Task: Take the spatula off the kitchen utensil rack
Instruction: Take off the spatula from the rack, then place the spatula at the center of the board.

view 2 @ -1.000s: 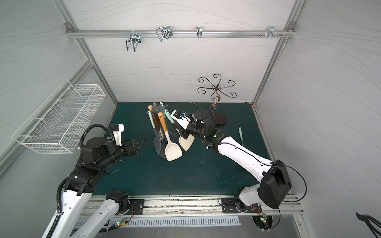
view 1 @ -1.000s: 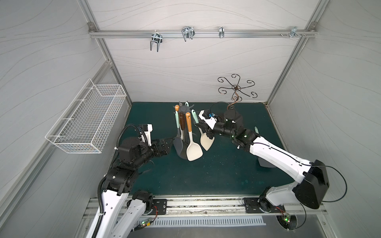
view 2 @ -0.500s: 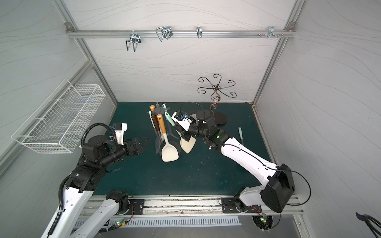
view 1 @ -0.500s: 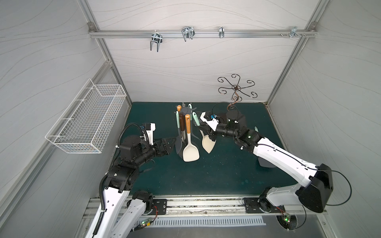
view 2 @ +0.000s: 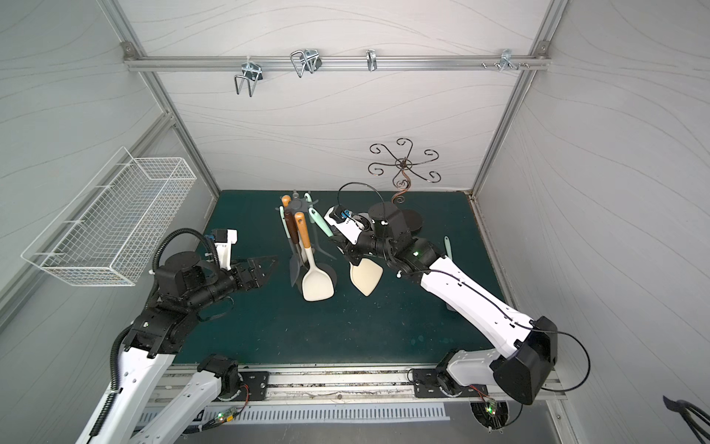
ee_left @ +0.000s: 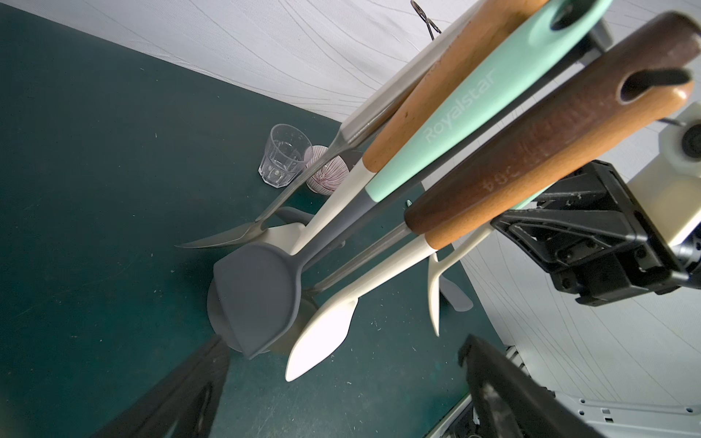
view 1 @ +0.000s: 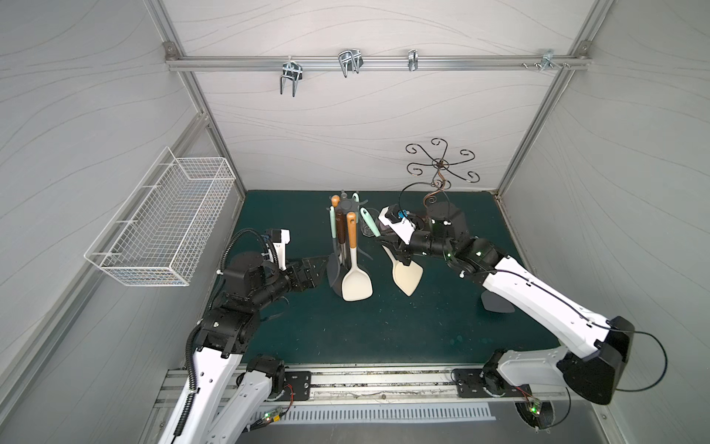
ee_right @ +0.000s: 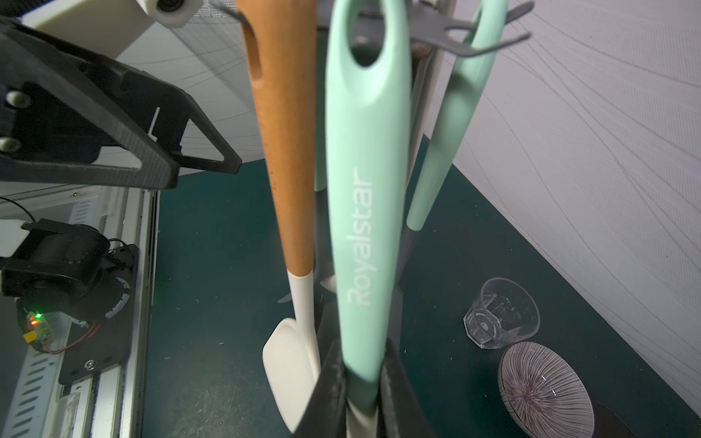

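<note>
The right gripper's (ee_right: 362,364) jaws are clamped tight on the mint handle of the spatula (view 1: 408,275), low near its cream neck. The handle's loop end sits at the crown of the kitchen utensil rack (view 1: 347,205), and I cannot tell whether it is hooked. The blade hangs out at 4 o'clock. The left gripper's (view 2: 269,271) jaws gape wide and empty at the rack's 9 o'clock.
</note>
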{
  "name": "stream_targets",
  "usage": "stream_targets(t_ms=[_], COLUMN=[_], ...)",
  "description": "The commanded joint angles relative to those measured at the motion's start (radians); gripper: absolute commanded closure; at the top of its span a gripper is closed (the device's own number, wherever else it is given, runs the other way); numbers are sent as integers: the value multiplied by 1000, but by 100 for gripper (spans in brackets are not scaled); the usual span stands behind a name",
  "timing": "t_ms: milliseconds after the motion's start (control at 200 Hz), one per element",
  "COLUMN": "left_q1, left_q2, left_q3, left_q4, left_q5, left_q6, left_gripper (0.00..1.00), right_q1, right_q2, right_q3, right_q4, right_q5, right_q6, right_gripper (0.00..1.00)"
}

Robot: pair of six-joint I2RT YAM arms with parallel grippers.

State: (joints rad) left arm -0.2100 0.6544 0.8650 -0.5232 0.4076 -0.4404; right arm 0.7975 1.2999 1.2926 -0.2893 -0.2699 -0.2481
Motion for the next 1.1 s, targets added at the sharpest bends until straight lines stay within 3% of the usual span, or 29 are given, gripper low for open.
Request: stream_targets(t_ms=[0,510,755,880,1096], left_q1=[4,11,8,-36,-141], left_q2=[-6,-7,-8,6,13], left_q3=[16,17,13,28,46], left_q4=[23,20,28,18,-32], left_q5=[-12,-15,20,29,-54], left_q6=[16,15,11,24,47], left_gripper=[0,1,0,0,0], right_q1=[6,-43,-93,-152,-291], right_q2=[-44,-125,-165,-211,-278], right_q3=[72,73,69,44,-8], right_q4=[-2,1,-101,-160,-277], right_q5=[-15,-110,15,57,79], right_q6=[37,149,150,179,239], right_gripper=[100,100,100,100,100])
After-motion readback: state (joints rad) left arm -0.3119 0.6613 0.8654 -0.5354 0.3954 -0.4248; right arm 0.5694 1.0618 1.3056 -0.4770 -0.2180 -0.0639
